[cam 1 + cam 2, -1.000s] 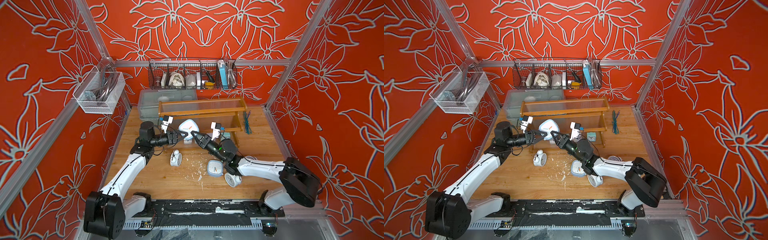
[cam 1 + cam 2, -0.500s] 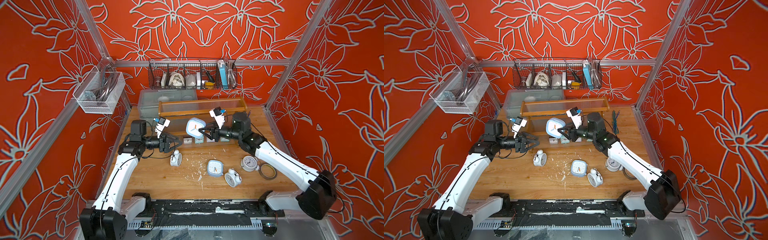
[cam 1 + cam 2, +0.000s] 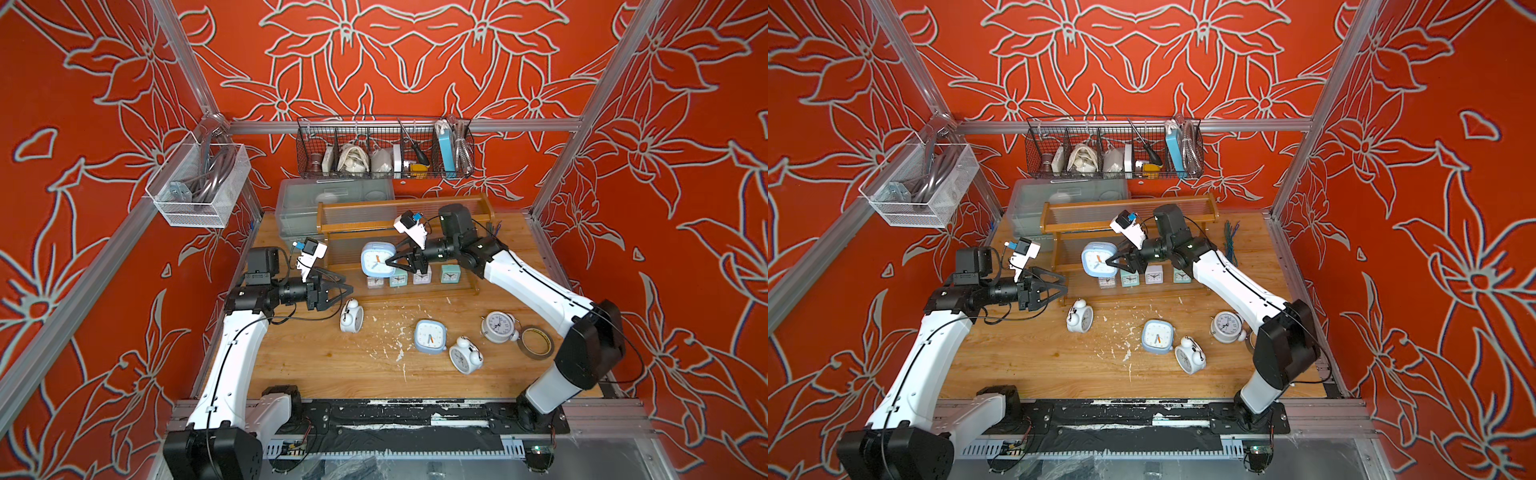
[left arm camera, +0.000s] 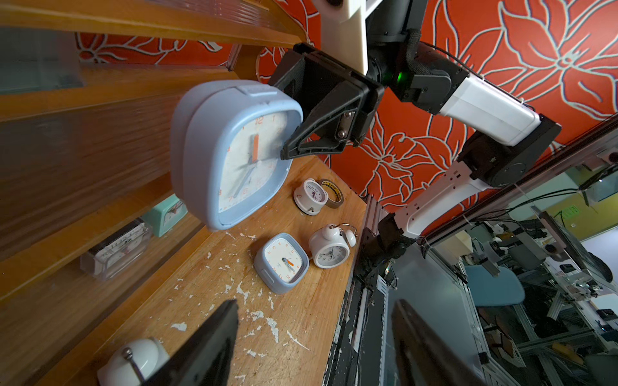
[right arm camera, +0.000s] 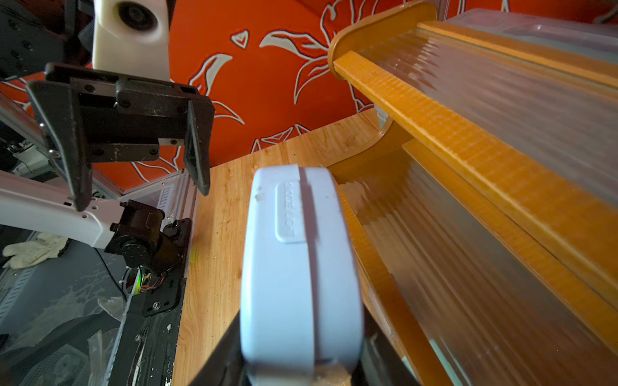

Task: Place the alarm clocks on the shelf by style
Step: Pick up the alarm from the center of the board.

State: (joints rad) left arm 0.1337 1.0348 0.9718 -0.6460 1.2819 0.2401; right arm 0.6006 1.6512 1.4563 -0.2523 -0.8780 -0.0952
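Note:
My right gripper (image 3: 388,262) is shut on a pale-blue square alarm clock (image 3: 377,259) (image 4: 230,157) (image 5: 301,267), held upright in the air in front of the brown shelf (image 3: 361,226) at its middle tier. Several tiny square clocks (image 3: 398,278) stand in a row on the bottom tier. On the table lie another pale-blue clock (image 3: 430,336) and three white twin-bell clocks (image 3: 351,316) (image 3: 465,359) (image 3: 498,328). My left gripper (image 3: 343,293) (image 5: 142,195) hangs open and empty left of the shelf, just above the nearest twin-bell clock.
A clear plastic bin (image 3: 299,199) stands behind the shelf's left end. A black wire basket (image 3: 384,149) hangs on the back wall and a white mesh basket (image 3: 199,187) on the left wall. A tape roll (image 3: 536,343) lies at the right, with white flakes mid-table.
A second ago both grippers met at the pale-blue clock. The right arm has since turned it nearly in place, and the left gripper has drawn back to the left, open.

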